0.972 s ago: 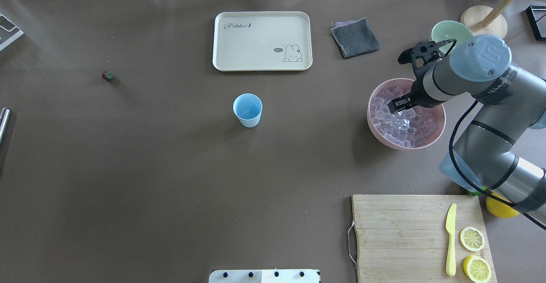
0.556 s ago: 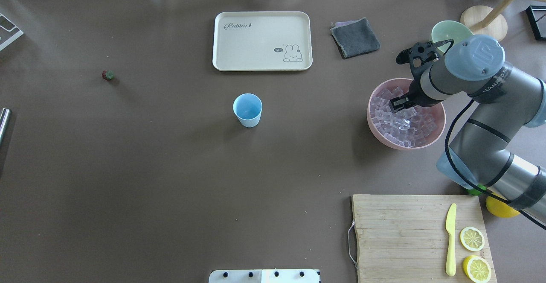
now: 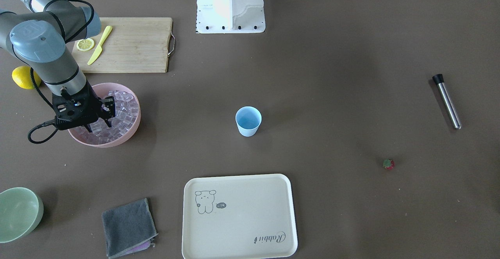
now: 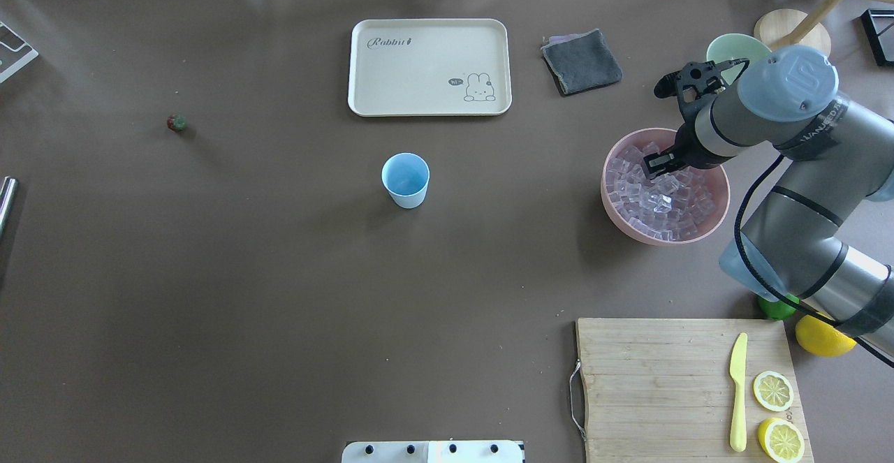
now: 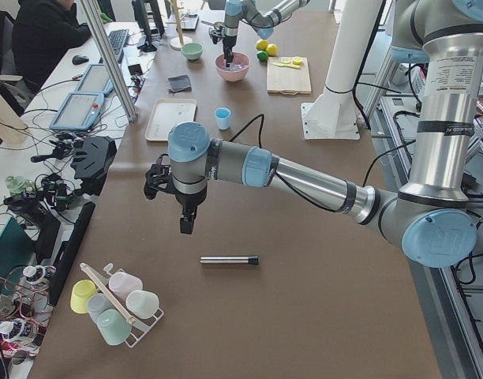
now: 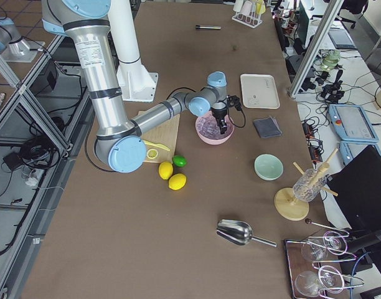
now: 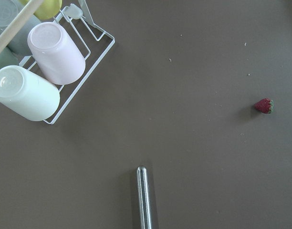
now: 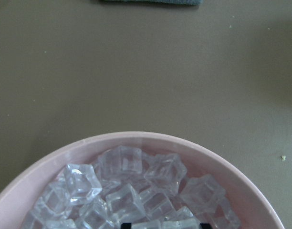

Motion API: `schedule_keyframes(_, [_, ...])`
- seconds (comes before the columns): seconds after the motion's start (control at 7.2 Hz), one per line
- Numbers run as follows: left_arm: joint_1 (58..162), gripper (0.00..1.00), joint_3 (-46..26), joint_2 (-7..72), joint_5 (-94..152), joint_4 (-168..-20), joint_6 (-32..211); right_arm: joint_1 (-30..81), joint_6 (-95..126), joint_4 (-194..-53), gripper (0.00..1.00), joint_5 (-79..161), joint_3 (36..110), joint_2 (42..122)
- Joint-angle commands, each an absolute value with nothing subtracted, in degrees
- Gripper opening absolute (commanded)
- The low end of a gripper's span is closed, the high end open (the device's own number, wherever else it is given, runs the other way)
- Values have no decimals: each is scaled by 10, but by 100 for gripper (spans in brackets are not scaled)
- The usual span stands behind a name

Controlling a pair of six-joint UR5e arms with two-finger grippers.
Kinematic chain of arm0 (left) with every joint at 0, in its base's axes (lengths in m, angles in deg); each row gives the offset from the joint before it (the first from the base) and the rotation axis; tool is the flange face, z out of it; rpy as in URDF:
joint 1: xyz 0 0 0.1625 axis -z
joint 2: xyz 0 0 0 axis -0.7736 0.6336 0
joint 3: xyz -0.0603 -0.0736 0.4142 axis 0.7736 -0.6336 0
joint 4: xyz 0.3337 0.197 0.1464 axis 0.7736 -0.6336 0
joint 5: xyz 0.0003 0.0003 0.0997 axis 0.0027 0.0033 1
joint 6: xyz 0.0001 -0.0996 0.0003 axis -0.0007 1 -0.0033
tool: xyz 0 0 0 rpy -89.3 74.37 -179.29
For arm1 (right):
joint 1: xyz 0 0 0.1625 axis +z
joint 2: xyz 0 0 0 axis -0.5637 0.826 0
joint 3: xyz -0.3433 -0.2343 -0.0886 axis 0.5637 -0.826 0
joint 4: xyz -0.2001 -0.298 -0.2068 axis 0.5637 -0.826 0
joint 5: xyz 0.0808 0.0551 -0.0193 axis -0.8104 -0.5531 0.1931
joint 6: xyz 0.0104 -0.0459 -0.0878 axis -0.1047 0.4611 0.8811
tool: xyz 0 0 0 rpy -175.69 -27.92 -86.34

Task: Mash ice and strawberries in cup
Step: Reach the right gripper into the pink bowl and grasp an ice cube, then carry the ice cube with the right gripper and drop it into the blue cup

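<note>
Where the table runs closest to the robot, a wooden board (image 4: 649, 386) carries a yellow knife (image 4: 737, 393). Farther out, the right gripper (image 4: 660, 164) is down inside the pink bowl (image 4: 656, 239), fingertips set apart with ice (image 4: 646, 201) between them. The cup (image 4: 405, 180) stands upright mid-table, well apart from the bowl. The left gripper (image 5: 185, 226) hangs near a metal rod (image 5: 228, 259); its gap cannot be told. The strawberry (image 4: 177, 123) lies beyond, on the robot's left. Farthest is the cream tray (image 4: 429, 103).
</note>
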State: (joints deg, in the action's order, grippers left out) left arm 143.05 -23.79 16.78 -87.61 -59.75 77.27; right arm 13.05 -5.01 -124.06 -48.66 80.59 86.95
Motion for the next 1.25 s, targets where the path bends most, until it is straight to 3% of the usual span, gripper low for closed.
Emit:
schedule_keyframes(0.0, [1431,99,-237,167,-876,-598,772,144,-51,-1255,31,-506,815,854])
schedule_keyframes(0.28, [1431,99,-237,167,-876,-598,772,152,-111,-1291,31,-546,836,793])
schedule_keyframes(0.69, [1431,98,-237,167,-876,-598,773,73,-295,-1296,32,-490,786,667])
schedule_keyframes(1.11, [1431,99,-235,167,-876,-598,772,-12,-444,-1290,32,-385,623,479])
